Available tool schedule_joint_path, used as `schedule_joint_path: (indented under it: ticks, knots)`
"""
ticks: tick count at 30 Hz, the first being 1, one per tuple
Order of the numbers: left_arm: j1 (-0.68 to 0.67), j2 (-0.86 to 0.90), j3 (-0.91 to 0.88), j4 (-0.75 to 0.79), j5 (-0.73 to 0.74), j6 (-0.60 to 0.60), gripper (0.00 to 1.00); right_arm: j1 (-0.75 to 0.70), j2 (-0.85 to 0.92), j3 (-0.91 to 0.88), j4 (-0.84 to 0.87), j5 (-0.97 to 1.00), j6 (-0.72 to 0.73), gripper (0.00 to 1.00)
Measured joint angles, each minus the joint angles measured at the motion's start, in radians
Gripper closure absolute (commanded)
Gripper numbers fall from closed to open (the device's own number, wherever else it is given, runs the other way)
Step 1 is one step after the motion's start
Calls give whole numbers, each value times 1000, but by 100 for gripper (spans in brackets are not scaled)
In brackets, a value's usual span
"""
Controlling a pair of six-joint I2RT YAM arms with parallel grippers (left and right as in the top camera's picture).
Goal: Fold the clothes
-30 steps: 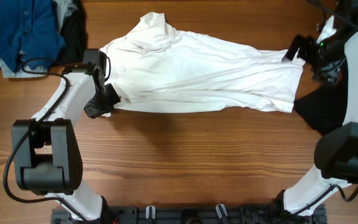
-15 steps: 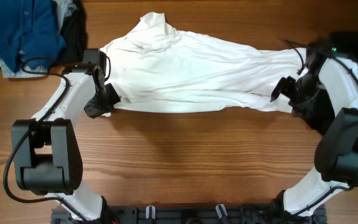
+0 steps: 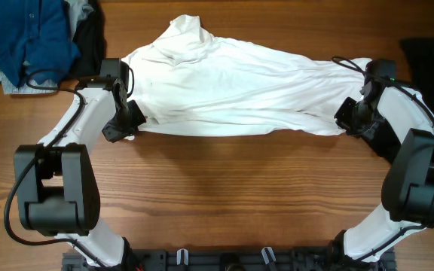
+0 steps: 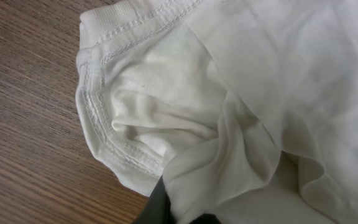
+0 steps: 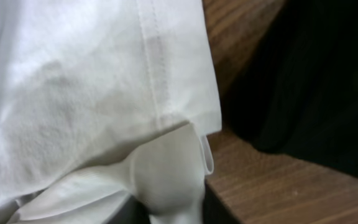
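Note:
A white shirt (image 3: 239, 90) lies spread across the wooden table, with its long axis running left to right. My left gripper (image 3: 123, 128) is at its lower left edge and is shut on a fold of the white shirt (image 4: 229, 93). Only a dark fingertip (image 4: 157, 202) shows under the cloth there. My right gripper (image 3: 350, 120) is at the lower right corner. In the right wrist view, the hem of the white shirt (image 5: 73, 81) bunches between that gripper's (image 5: 169, 211) dark fingers (image 5: 211, 208), which are closing on it.
A pile of blue clothes (image 3: 29, 34) with a black garment (image 3: 89, 38) beside it lies at the back left. Another black garment (image 3: 432, 60) lies at the right edge, and its cloth (image 5: 316, 81) is right beside the shirt's corner.
My right arm swung from the shirt's upper right corner down to its lower right corner, and the jaws are closing on the hem. The left arm has not moved.

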Motion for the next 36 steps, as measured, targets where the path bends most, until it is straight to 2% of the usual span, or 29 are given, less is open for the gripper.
schedule_joint_path:
  ticks: [5,14,22,35,36]
  knots:
    - [0,0,0,0,0,0,96,0,-51,31,-91,0,-3,83]
    - [0,0,0,0,0,0,96,-1,-279,123,-156,0,-18,86]
    - [0,0,0,1,0,0,96,-20,-285,124,-195,-8,-40,94]
    - [0,-6,0,-15,0,19,96,-20,-252,124,-111,-35,-52,96]
    - [0,-14,1,-20,0,25,93,-20,-248,124,-109,-35,-52,96]
